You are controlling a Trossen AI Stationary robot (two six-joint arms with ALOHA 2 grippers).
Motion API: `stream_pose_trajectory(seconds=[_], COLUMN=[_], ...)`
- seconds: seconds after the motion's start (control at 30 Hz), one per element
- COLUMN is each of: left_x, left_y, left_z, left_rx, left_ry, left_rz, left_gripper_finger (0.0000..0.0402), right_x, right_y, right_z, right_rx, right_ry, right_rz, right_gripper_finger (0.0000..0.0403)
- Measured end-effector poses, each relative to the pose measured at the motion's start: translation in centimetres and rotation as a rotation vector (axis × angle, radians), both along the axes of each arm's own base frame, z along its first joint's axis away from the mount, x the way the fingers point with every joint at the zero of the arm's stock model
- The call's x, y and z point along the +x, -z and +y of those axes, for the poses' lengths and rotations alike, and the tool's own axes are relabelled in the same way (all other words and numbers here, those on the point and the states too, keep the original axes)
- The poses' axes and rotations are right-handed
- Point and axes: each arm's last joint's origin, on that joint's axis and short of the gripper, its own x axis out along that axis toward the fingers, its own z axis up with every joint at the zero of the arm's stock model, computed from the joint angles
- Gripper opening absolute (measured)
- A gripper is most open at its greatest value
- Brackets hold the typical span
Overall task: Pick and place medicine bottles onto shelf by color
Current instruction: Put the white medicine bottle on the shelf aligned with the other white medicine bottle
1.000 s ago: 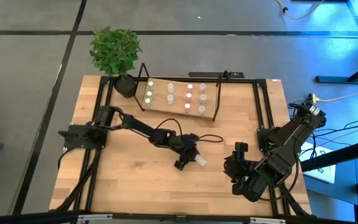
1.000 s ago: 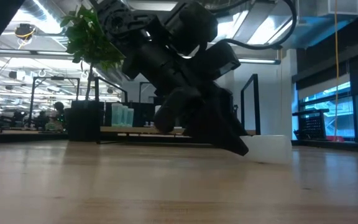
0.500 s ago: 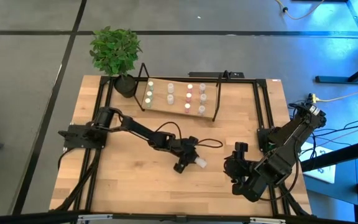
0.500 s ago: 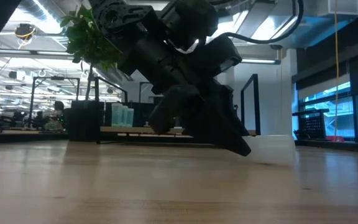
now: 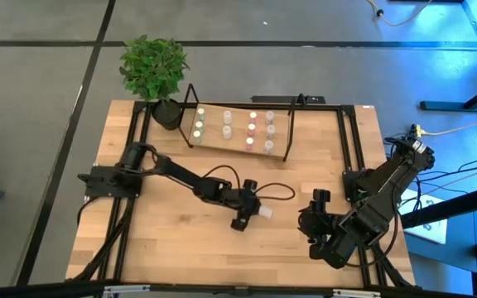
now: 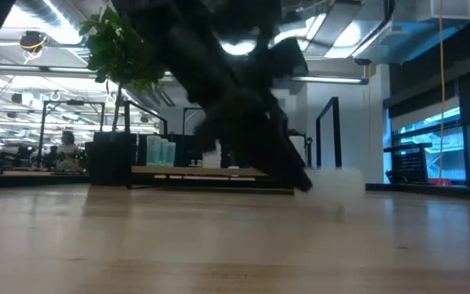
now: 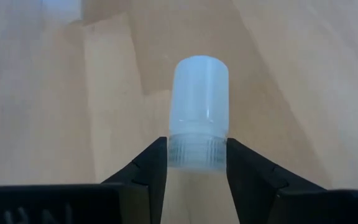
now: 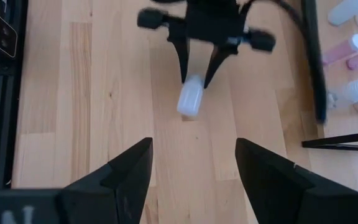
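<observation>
Left gripper (image 7: 197, 163) pinches a clear bottle (image 7: 199, 112) by its cap, mid-table; right gripper (image 8: 191, 163) spread wide near right edge.

A small white translucent plastic medicine bottle (image 7: 197, 112) sits clamped by its ribbed cap between the jaws, body projecting beyond their tips.
</observation>
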Motion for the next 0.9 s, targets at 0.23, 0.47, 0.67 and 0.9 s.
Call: stream_pose_trajectory(seconds=[0.23, 0.47, 0.67, 0.9], left_x=[-2.6, -6.1, -9.0, -9.4], left_y=[-3.5, -7.2, -10.4, -14.6], left_z=[-0.8, -1.1, -0.1, 2.5], left_rx=[-0.004, 0.034, 0.074, 0.145], left_ry=[-0.101, -0.202, -0.284, -0.378], left_rz=[0.109, 0.214, 0.249, 0.329], left_gripper_finger=[0.0129, 0.0129, 0.0129, 0.0129], right_x=[0.1, 0.2, 0.3, 0.6], right_y=[0.0, -0.1, -0.2, -0.2], right_z=[0.0, -0.1, -0.3, -0.6], right_rx=[-0.002, -0.040, -0.054, -0.071], right_ry=[0.005, 0.016, 0.024, 0.042], right_rz=[-0.013, -0.049, -0.058, -0.071], right_gripper_finger=[0.0232, 0.0232, 0.0232, 0.0232])
